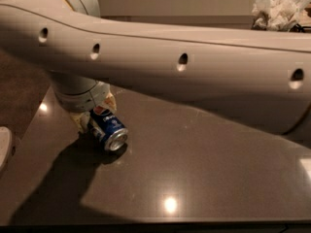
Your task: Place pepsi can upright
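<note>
The white arm (194, 67) spans the view; its gripper (95, 119), low at left, points down, clamping the pepsi can (112, 131).

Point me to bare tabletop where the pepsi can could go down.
Bare tabletop runs from right of the pepsi can to the right edge, below the arm, and along the front edge. Crowded at left: the gripper holds the can there, tilted.

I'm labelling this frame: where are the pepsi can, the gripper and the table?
Pepsi can (110, 126): camera view, blue side wall.
Gripper (95, 116): camera view, midway between fingertips, clamped on the can, at table's left.
Table (209, 171): camera view, bare top.
</note>
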